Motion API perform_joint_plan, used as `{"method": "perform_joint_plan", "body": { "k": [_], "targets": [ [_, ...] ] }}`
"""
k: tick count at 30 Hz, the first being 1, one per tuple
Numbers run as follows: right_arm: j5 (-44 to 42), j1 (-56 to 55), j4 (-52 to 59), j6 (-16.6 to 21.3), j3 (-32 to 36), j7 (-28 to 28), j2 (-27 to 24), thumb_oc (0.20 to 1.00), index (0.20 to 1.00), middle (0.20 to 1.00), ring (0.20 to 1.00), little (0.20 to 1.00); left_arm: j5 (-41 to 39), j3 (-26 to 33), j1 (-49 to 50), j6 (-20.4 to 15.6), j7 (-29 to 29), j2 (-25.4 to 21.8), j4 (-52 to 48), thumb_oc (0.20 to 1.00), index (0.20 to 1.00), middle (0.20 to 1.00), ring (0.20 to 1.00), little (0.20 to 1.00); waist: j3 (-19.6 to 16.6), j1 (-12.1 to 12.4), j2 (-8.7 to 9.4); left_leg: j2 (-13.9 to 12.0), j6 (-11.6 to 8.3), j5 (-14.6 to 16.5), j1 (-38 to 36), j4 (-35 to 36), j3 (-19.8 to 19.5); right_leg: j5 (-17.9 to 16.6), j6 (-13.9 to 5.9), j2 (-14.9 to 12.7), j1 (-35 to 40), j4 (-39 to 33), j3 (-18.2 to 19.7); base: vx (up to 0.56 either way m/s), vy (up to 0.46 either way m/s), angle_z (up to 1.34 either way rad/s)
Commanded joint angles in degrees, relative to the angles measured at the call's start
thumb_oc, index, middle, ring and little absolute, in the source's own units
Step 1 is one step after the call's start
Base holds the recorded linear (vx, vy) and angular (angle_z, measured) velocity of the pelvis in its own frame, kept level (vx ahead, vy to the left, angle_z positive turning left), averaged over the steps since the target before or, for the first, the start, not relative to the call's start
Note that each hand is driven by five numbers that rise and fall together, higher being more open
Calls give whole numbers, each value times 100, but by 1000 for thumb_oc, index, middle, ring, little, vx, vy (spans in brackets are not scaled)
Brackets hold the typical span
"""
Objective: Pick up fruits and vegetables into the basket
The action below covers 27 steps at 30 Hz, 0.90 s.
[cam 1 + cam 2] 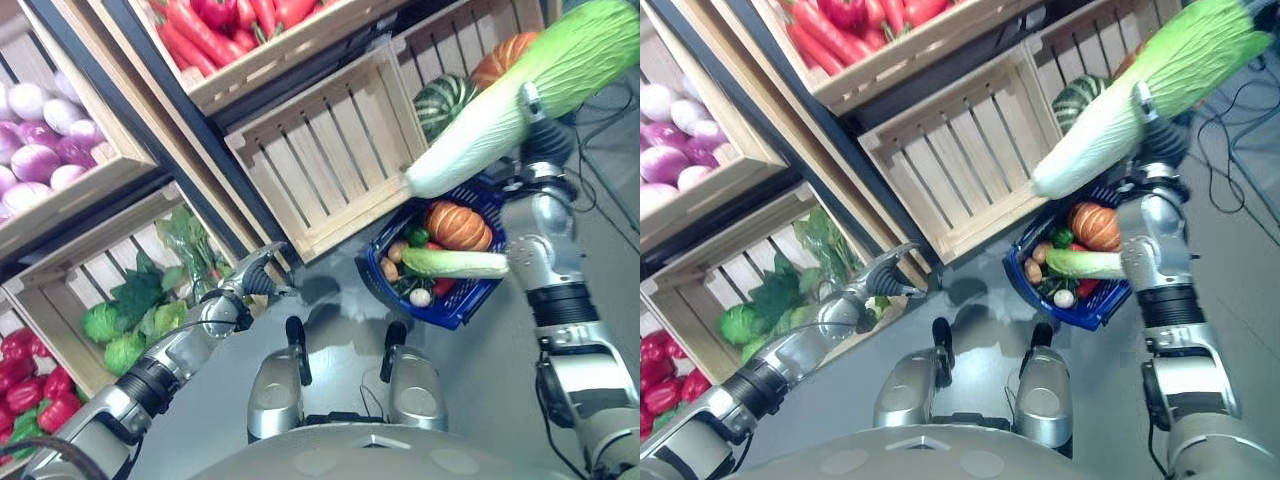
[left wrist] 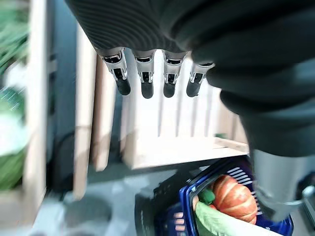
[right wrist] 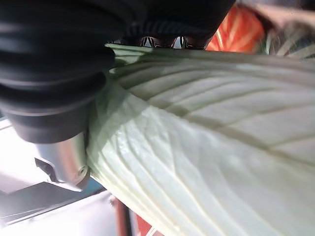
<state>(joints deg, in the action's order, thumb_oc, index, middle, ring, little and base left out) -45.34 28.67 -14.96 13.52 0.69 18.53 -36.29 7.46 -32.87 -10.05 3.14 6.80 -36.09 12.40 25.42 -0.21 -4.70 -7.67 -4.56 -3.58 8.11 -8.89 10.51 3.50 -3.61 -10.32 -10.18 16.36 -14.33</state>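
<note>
1. Your right robot hand [image 1: 532, 112] is up high, fingers wrapped round a long napa cabbage w/ white stalk and pale green leafy top [image 1: 520, 90]; the right wrist view shows its ribbed leaves pressed right against the palm.
2. The cabbage is tilted, leafy end up toward the upper right, white base end pointing down-left, hanging above the blue plastic mesh basket [image 1: 470, 300].
3. The basket sits on the grey floor [image 1: 330, 290], just in front of an empty pale wooden slatted crate [image 1: 330, 140].
4. In the basket you've got an orange ribbed pumpkin [image 1: 458, 225], a second pale green-and-white cabbage lying across it [image 1: 455, 263], plus small items: a green one, a brown one, a white one, something red; too small to name.
5. Your left robot hand [image 1: 258, 275] is low by the shelf edge, fingers relaxed and straight, holding nothing; the left wrist view shows them in a row pointing at the crate front.
6. Beside that hand: a wooden crate of green leafy veg and round green cabbages [image 1: 140, 305].
7. Other shelf stock: purple-and-white onions [image 1: 40, 130] upper left, red carrots and peppers [image 1: 225, 25] in the top crate, a green striped squash [image 1: 445, 100] and an orange pumpkin [image 1: 505, 55] behind the raised cabbage, red peppers [image 1: 30, 385] lower left.
</note>
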Motion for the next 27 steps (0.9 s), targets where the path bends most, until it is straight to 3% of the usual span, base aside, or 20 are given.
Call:
{"method": "perform_joint_plan", "body": {
  "k": [1, 10, 15, 16, 18, 20, 23, 24, 27],
  "targets": [
    [412, 33, 465, 458, 418, 56, -380, 200, 200, 200, 200, 200, -373, 317, 205, -363, -81, -244, -216, 1000, 1000, 1000, 1000, 1000, 248, -78, 257, -37, 86, 1044, 73, -925, 89, 152, -235, -163, 76, 109, 118, -111, -60, 1],
    [908, 81, -521, 220, 510, 552, -1019, 200, 200, 200, 200, 200, -1565, 84, 547, -270, -760, 40, 123, 1000, 1000, 1000, 1000, 1000, 438, -107, -44, 24, 60, 893, 900, -1209, 23, 343, -54, -185, -876, 810, 87, -83, -42, 2],
    [1063, 753, -1654, -100, 63, 503, -1386, 200, 200, 200, 200, 200, -2195, -267, 636, -755, -826, 231, 429, 1000, 1000, 1000, 1000, 1000, 438, -41, -432, 131, 33, 736, 1451, -1241, 0, 476, 35, -265, -1601, 1218, 98, -36, 12, 3],
    [1062, 758, -1657, -99, 59, 502, -1387, 200, 200, 200, 200, 200, -2195, -265, 636, -756, -826, 233, 430, 1000, 1000, 1000, 1000, 1000, 438, -43, -431, 132, 33, 737, 1454, -1242, 0, 477, 35, -267, -1604, 1221, 99, -3, 33, 0],
    [972, 1150, -2271, -424, -174, 575, -1487, 200, 200, 200, 200, 200, -2471, -292, 698, -1202, -594, 234, 446, 1000, 1000, 1000, 1000, 1000, 438, 47, -701, 198, 23, 667, 1737, -1288, 20, 607, 84, -359, -2024, 1555, 140, 36, 53, -9],
    [985, 1234, -2618, -549, -185, 633, -1489, 200, 200, 200, 200, 200, -2592, -242, 765, -1404, -518, 207, 337, 1000, 1000, 1000, 1000, 1000, 438, 99, -846, 274, -24, 788, 1780, -1351, -31, 841, 45, -415, -2150, 1789, 247, 84, 36, 4],
    [829, 1409, -3092, -662, -139, 675, -1478, 200, 200, 200, 200, 200, -2749, -104, 825, -1509, -460, 175, 209, 1000, 1000, 1000, 1000, 1000, 438, 199, -1032, 338, 36, 651, 2090, -1362, 22, 785, 130, -493, -2535, 1951, 214, -42, 22, 5],
    [715, 1415, -3229, -741, -136, 709, -1465, 200, 200, 200, 200, 200, -2939, -74, 900, -1509, -439, 178, 208, 1000, 1000, 1000, 1000, 1000, 438, 225, -1076, 381, -13, 793, 2057, -1434, -41, 971, 86, -507, -2531, 2088, 306, 61, -6, 8],
    [310, 1545, -3767, -747, -27, 586, -1451, 200, 200, 200, 200, 200, -3354, 137, 1075, -1586, -486, 282, 325, 1000, 1000, 1000, 1000, 1000, 438, 348, -1247, 434, 3, 803, 2311, -1516, -63, 1055, 142, -559, -2858, 2338, 337, 10, -32, 5]
  ]
}}
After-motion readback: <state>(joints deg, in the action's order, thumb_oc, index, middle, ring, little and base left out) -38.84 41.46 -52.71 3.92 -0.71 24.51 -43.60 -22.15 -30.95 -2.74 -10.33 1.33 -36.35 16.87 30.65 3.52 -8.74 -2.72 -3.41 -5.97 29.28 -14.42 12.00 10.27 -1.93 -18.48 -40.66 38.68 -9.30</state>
